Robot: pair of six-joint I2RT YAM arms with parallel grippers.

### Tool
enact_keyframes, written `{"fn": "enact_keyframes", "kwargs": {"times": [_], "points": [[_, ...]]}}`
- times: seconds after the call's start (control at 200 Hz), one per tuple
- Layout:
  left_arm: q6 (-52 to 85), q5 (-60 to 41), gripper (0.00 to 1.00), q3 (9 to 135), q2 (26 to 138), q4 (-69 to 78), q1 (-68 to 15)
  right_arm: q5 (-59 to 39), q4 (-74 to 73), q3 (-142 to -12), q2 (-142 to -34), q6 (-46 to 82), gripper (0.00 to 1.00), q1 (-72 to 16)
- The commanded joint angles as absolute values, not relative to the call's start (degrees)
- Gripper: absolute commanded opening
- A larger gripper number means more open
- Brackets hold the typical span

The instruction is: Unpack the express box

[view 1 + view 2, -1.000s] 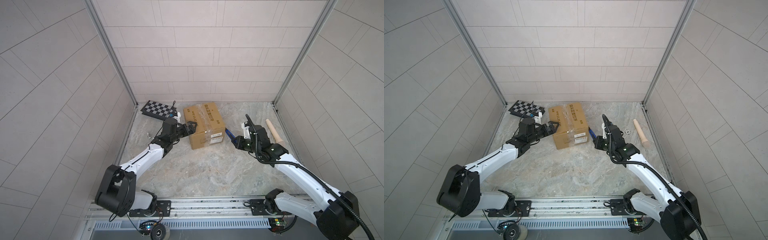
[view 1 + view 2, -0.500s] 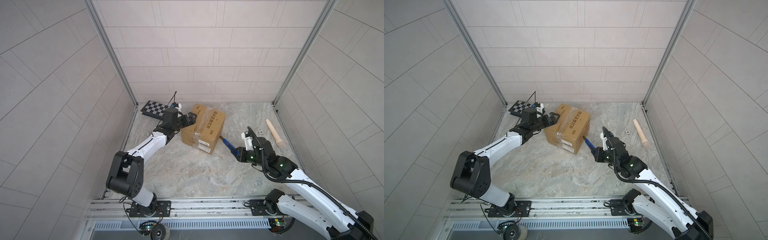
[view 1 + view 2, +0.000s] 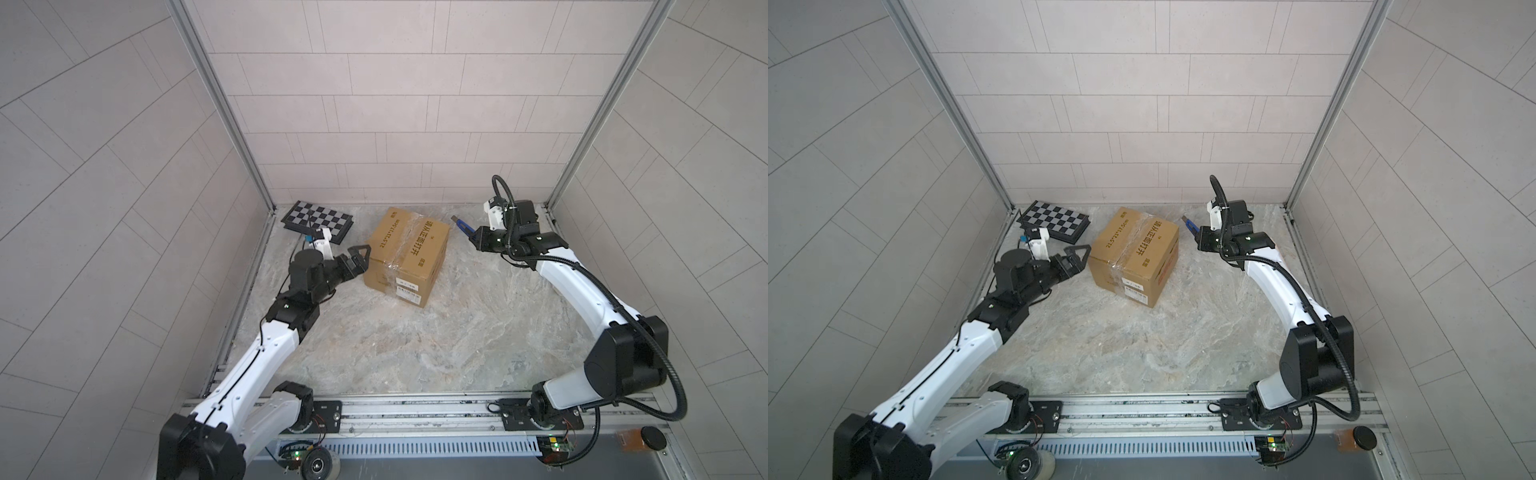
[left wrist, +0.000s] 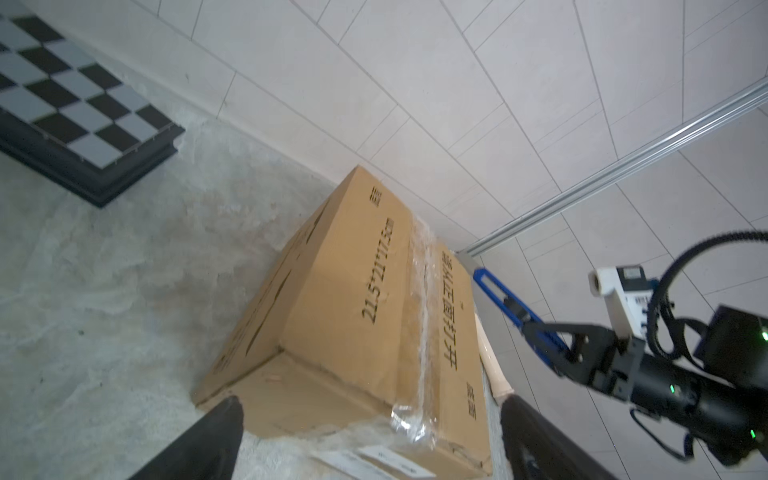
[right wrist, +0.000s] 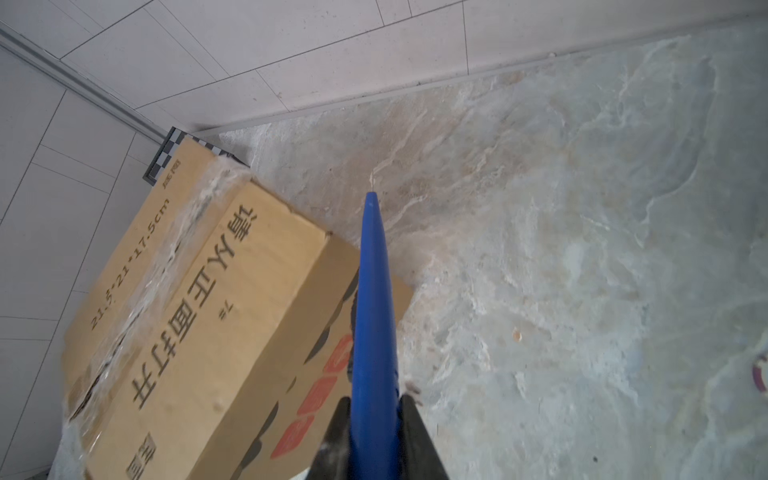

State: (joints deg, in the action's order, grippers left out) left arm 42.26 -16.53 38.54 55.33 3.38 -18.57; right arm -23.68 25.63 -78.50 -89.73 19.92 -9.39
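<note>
The express box [image 3: 407,253] [image 3: 1136,253], a brown carton with black print and clear tape along its top seam, stands turned at an angle on the marble floor. My left gripper [image 3: 360,258] [image 3: 1077,257] [image 4: 370,409] is open at the box's left side, its black fingers [image 4: 220,428] spread wide before the near face [image 4: 374,311]; I cannot tell whether they touch it. My right gripper [image 3: 478,240] [image 3: 1202,240] [image 5: 374,411] is shut on a blue cutter [image 3: 462,225] [image 5: 374,291], held in the air just right of the box [image 5: 199,324], tip pointing toward the back wall.
A black-and-white chequered board [image 3: 318,220] [image 3: 1054,222] [image 4: 70,104] lies in the back left corner. A pale wooden stick [image 4: 492,365] lies on the floor to the right of the box. Tiled walls close in the back and both sides. Marble floor stretches in front of the box.
The box has been turned at an angle. My right gripper has carried the blue cutter from the box's front right to its back right. My left gripper has drawn back to the box's left side.
</note>
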Motion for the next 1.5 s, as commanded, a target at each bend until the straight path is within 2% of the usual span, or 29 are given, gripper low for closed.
{"fn": "enact_keyframes", "kwargs": {"times": [0.0, 0.09, 0.195, 0.476, 0.601, 0.726, 0.801, 0.881, 1.056, 1.252, 1.397, 1.492], "points": [[45.42, -13.98, 1.00, 36.60, 53.81, 3.65, -22.03, -31.12, 30.53, -84.98, -95.62, 10.60, 0.00, -9.30], [47.72, -14.23, 1.00, 35.02, 55.36, 7.20, -22.85, -34.53, 35.00, -89.23, -99.64, 6.55, 0.00, -9.24], [47.33, -14.43, 1.00, 35.80, 59.64, 9.97, -22.81, -36.20, 37.41, -88.99, -99.34, 4.75, 0.00, -9.48], [43.28, -18.64, 1.00, 47.81, 76.70, 11.98, -19.63, -36.95, 32.72, -74.53, -84.16, 10.92, 0.00, -12.52], [44.09, -23.26, 1.00, 52.27, 83.83, 15.52, -16.55, -33.71, 32.49, -66.93, -74.86, 17.15, 0.00, -18.85], [41.78, -25.03, 1.00, 57.82, 87.66, 13.07, -15.05, -23.96, 32.43, -58.76, -63.70, 26.20, 0.00, -27.15], [40.61, -25.14, 1.00, 60.61, 88.32, 10.67, -14.38, -20.23, 32.23, -54.02, -57.18, 31.13, 0.00, -27.56], [39.22, -24.08, 1.00, 62.47, 87.35, 8.04, -13.48, -16.02, 32.96, -52.78, -54.17, 30.96, 0.00, -25.67], [34.92, -19.67, 1.00, 61.99, 79.73, -0.11, -12.67, -18.68, 29.78, -58.13, -62.13, 26.13, 0.00, -18.53], [35.95, -18.02, 1.00, 51.12, 63.90, -5.34, -12.78, -20.42, 25.63, -67.45, -76.69, 20.71, 0.00, -14.59], [38.39, -18.11, 1.00, 43.01, 52.53, -8.67, -14.15, -26.33, 23.98, -73.26, -84.95, 17.97, 0.00, -14.15], [40.24, -17.77, 1.00, 40.11, 50.10, -8.17, -16.21, -29.94, 23.33, -73.80, -86.40, 17.93, 0.00, -14.64]]}}
